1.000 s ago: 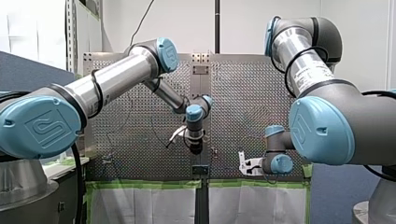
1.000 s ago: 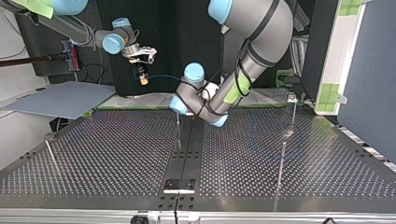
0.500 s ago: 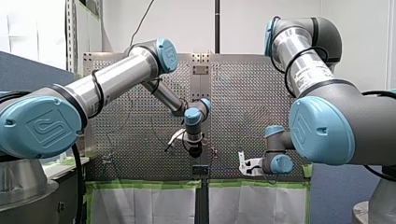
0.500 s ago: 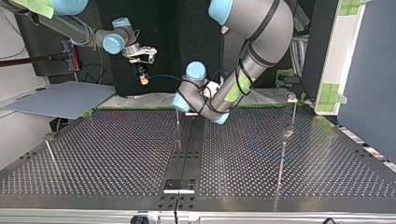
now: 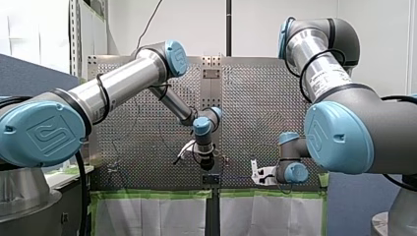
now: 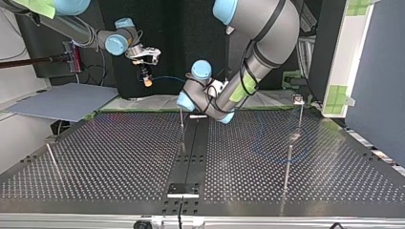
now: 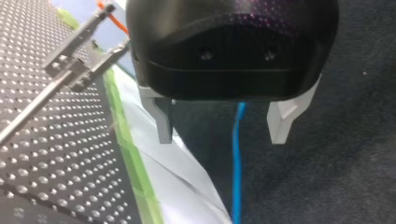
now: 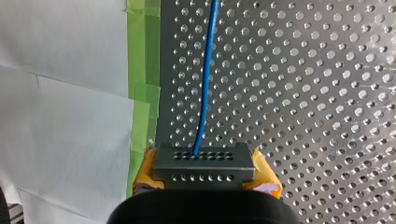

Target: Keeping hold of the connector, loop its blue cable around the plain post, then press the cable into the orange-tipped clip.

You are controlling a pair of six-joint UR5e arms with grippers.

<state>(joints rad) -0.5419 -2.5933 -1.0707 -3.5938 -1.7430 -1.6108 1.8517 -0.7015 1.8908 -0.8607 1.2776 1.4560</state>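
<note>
Slack is the thing to manage here. Front view: my left gripper hangs low by the table's middle seam, and my right gripper sits at the near edge. Top view: the connector is pinched in my right gripper, with the blue cable trailing toward my left arm. Left wrist view: jaws wide, cable running between the fingers, orange-tipped clip off to one side. I'd close softly and guide, not yank. Right wrist view: yellow pads clamp the connector firmly.

We see green tape lining the perforated bench's edge, with white sheeting hanging just beyond the tape.
</note>
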